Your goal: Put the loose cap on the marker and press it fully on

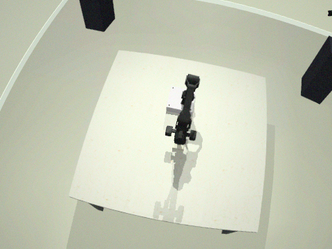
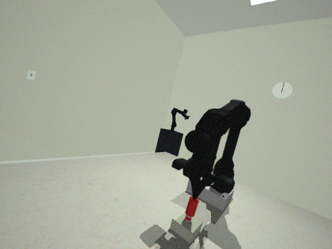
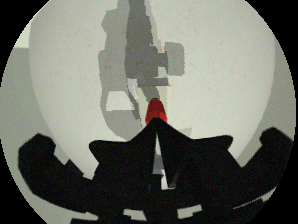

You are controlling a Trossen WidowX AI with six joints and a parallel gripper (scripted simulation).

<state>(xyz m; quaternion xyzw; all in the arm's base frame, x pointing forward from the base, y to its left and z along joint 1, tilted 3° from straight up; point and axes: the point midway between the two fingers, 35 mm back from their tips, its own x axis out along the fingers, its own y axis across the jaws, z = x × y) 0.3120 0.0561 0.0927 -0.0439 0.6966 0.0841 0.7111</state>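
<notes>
The red cap (image 2: pixel 192 207) (image 3: pixel 156 112) sits upright on the marker in the holder block (image 2: pixel 184 232) (image 3: pixel 165 95). In the exterior view, a thin light band and a short red part show below the cap, above the block. Whether the cap is fully on cannot be told. My gripper (image 2: pixel 194 198) (image 3: pixel 156 120) is shut with nothing between its fingers. It points down, and its fingertips are right at the cap's top end, touching or nearly touching it. In the top view the arm hides the cap and marker.
The pale base block (image 1: pixel 174 99) (image 2: pixel 220 201) of my arm stands on the table (image 1: pixel 117 138) behind the holder block. Dark pedestals (image 1: pixel 98 15) (image 1: pixel 318 77) stand beyond the table. Another small arm (image 2: pixel 173 117) stands on a dark pedestal (image 2: pixel 169 142) far back.
</notes>
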